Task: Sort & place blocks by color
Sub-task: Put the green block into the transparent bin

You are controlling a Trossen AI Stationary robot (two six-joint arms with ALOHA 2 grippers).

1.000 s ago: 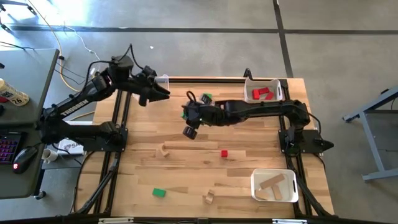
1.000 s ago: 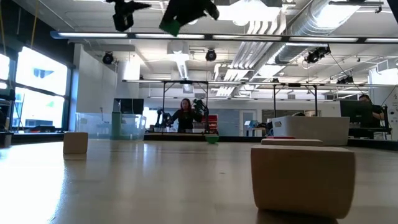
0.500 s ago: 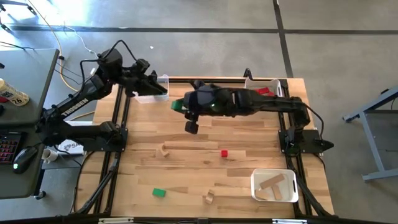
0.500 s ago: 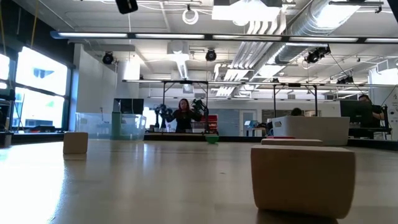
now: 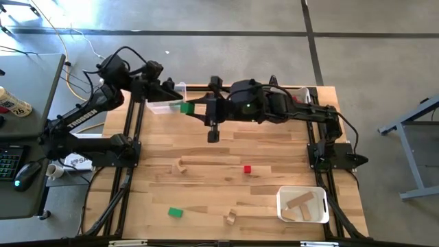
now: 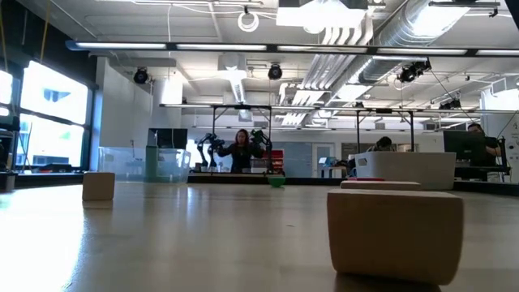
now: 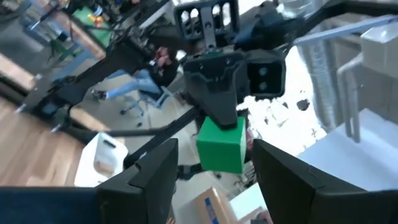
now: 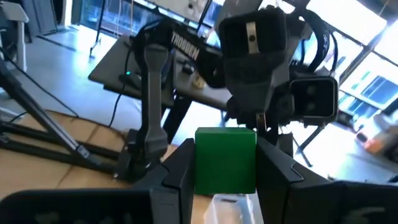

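Both arms reach toward the table's (image 5: 206,154) far left corner, where a bin (image 5: 167,104) sits. The right gripper (image 5: 194,110) hangs just beside that bin, a block (image 5: 186,108) between its fingers; the left gripper (image 5: 164,92) faces it over the bin. A second bin (image 5: 302,92) sits in the far right corner, a third (image 5: 302,205) in the near right corner with bars (image 5: 299,203) in it. Loose blocks lie apart: one (image 5: 247,169) mid-table, one (image 5: 182,165) left of it, two (image 5: 175,213) (image 5: 230,219) along the near edge.
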